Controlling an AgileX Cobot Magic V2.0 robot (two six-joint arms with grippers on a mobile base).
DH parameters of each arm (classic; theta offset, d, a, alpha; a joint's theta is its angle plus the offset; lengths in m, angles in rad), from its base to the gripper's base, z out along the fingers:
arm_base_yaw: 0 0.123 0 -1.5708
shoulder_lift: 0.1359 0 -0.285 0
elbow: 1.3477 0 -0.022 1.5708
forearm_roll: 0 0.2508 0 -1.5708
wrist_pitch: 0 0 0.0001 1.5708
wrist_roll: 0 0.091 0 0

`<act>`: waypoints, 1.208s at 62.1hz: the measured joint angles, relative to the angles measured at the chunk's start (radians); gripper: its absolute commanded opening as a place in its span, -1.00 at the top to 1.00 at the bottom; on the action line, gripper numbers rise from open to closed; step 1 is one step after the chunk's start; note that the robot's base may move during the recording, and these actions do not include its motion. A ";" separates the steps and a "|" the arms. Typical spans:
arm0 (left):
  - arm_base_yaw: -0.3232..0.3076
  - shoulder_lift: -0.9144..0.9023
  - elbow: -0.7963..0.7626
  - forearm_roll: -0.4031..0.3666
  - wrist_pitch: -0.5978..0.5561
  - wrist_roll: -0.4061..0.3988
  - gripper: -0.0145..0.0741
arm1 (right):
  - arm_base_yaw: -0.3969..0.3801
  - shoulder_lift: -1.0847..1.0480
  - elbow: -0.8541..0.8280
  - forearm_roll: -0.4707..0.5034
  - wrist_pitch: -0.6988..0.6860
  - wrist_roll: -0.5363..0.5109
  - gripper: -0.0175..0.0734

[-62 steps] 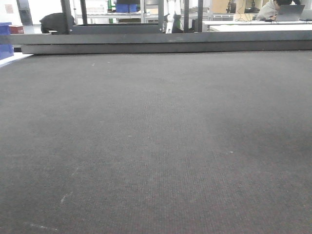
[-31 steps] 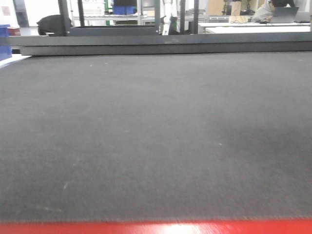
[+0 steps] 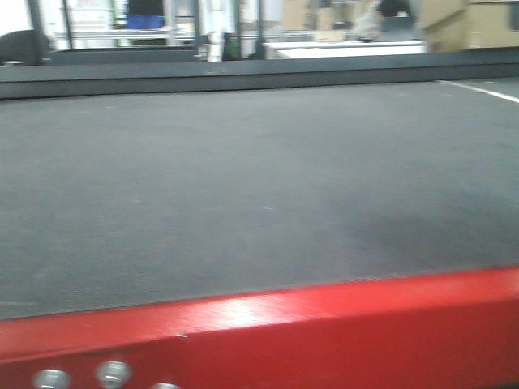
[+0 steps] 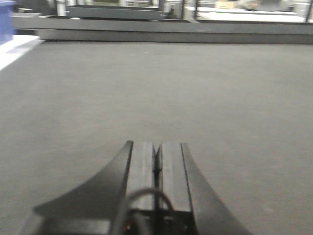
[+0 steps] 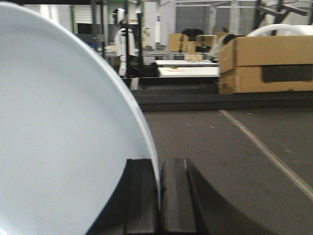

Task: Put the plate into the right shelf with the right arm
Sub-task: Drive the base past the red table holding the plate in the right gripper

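Observation:
The white plate (image 5: 58, 137) fills the left half of the right wrist view, standing on edge. My right gripper (image 5: 159, 164) is shut on its rim, one black finger on each side. In the left wrist view my left gripper (image 4: 156, 146) is shut with nothing between its fingers, low over the grey mat (image 4: 195, 98). Neither arm nor the plate shows in the front view. The right shelf is out of view.
A grey mat table (image 3: 243, 178) with a red front rail (image 3: 340, 324) spans the front view. Cardboard boxes (image 5: 266, 63) stand at the right beyond the mat, which carries a pale line (image 5: 264, 149). A dark bag (image 4: 6, 19) sits far left. Blurred racking and desks lie behind.
The front view has drawn back from the table and swung right: the red rail has risen into the bottom of the frame and the background has slid left.

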 measured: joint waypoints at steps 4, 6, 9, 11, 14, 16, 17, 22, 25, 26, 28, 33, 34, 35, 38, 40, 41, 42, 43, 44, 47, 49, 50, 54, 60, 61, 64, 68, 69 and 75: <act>0.000 0.000 0.000 0.000 0.000 0.000 0.96 | 0.000 0.000 0.000 0.000 0.000 0.000 0.50; 0.000 0.000 0.000 0.000 0.000 0.000 0.96 | 0.000 0.000 0.000 0.000 0.000 0.000 0.50; 0.000 0.000 0.000 0.000 0.000 0.000 0.96 | 0.000 0.000 0.000 0.000 0.000 0.000 0.50; 0.000 0.000 0.000 0.000 0.000 0.000 0.96 | 0.000 0.000 0.000 0.000 0.000 0.000 0.50; 0.000 0.000 0.000 0.000 0.000 0.000 0.96 | 0.000 0.000 0.000 0.000 0.000 0.000 0.50; 0.000 0.000 0.000 0.000 0.000 0.000 0.96 | 0.000 0.000 0.000 0.000 0.000 0.000 0.50; 0.000 0.000 0.000 0.000 0.000 0.000 0.96 | 0.000 0.000 0.000 0.000 0.000 0.000 0.50; 0.000 0.000 0.000 0.000 0.000 0.000 0.96 | 0.000 0.000 0.000 0.000 0.000 0.000 0.50; 0.000 0.000 0.000 0.000 0.000 0.000 0.96 | 0.000 0.000 0.000 0.000 0.000 0.000 0.50; 0.000 0.000 0.000 0.000 0.000 0.000 0.96 | 0.000 0.000 0.000 0.000 0.000 0.000 0.50; 0.000 0.000 0.000 0.000 0.000 0.000 0.96 | 0.000 0.000 0.000 0.000 0.000 0.000 0.50; 0.000 0.000 0.000 0.000 0.000 0.000 0.96 | 0.000 0.000 0.000 0.000 0.000 0.000 0.50; 0.000 0.000 0.000 0.000 0.000 0.000 0.96 | 0.000 0.000 0.000 0.000 0.000 0.000 0.50; 0.000 0.000 0.000 0.000 0.000 0.000 0.96 | 0.000 0.000 0.000 0.000 0.000 0.000 0.50; 0.000 0.000 0.000 0.000 0.000 0.000 0.96 | 0.000 0.000 0.000 0.000 0.000 0.000 0.50; 0.000 0.000 0.000 0.000 0.000 0.000 0.96 | 0.000 0.000 0.000 0.000 0.000 0.000 0.50; 0.000 0.000 0.000 0.000 0.000 0.000 0.96 | 0.000 0.000 0.000 0.000 0.000 0.000 0.50; 0.000 0.000 0.000 0.000 0.000 0.000 0.96 | 0.000 0.000 0.000 0.000 0.000 0.000 0.50; 0.000 0.000 0.000 0.000 0.000 0.000 0.96 | 0.000 0.000 0.000 0.000 0.000 0.000 0.50; 0.000 0.000 0.000 0.000 0.000 0.000 0.96 | 0.000 0.000 0.000 0.000 0.000 0.000 0.50; 0.000 0.000 0.000 0.000 0.000 0.000 0.96 | 0.000 0.000 0.000 0.000 0.000 0.000 0.50; 0.000 0.000 0.000 0.000 0.000 0.000 0.96 | 0.000 0.000 0.000 0.000 0.000 0.000 0.50; 0.000 0.000 0.000 0.000 0.000 0.000 0.96 | 0.000 0.000 0.000 0.000 0.000 0.000 0.50; 0.000 0.000 0.000 0.000 0.000 0.000 0.96 | 0.000 0.000 0.000 0.000 0.000 0.000 0.50; 0.000 0.000 0.000 0.000 0.000 0.000 0.96 | 0.000 0.000 0.000 0.000 0.000 0.000 0.50; 0.000 0.000 0.000 0.000 0.000 0.000 0.96 | 0.000 0.000 0.000 0.000 0.000 0.000 0.50; 0.000 0.000 0.000 0.000 0.000 0.000 0.96 | 0.000 0.000 0.000 0.000 0.000 0.000 0.50; 0.000 0.000 0.000 0.000 0.000 0.000 0.96 | 0.000 0.000 0.000 0.000 0.000 0.000 0.50; 0.000 0.000 0.000 0.000 0.000 0.000 0.96 | 0.000 0.000 0.000 0.000 0.000 0.000 0.50; 0.000 0.000 0.000 0.000 0.000 0.000 0.96 | 0.000 0.000 0.000 0.000 0.000 0.000 0.50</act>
